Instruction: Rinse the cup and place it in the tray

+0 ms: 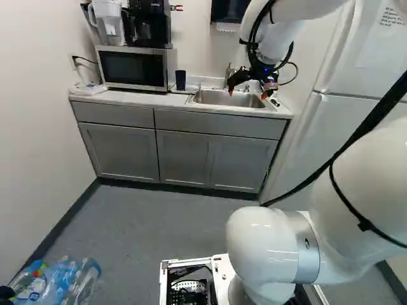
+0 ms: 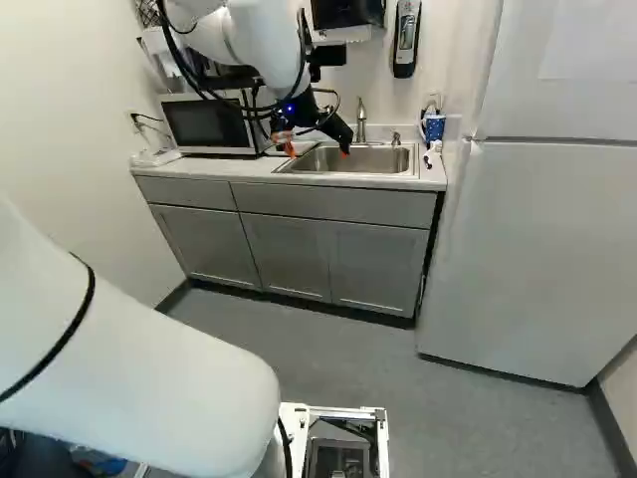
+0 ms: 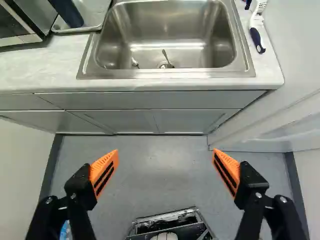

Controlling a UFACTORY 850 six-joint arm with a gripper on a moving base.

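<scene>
While my gripper [image 1: 247, 95] hangs spread wide and empty, upper right of centre in the left base view, the dark blue cup [image 1: 180, 80] stands upright leftward, on the tray [image 3: 93, 11].

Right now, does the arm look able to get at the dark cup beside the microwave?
Likely yes: the pincer is open, and nothing visible stands between it and the dark cup. The microwave close beside the cup could crowd a finger on that side.
</scene>
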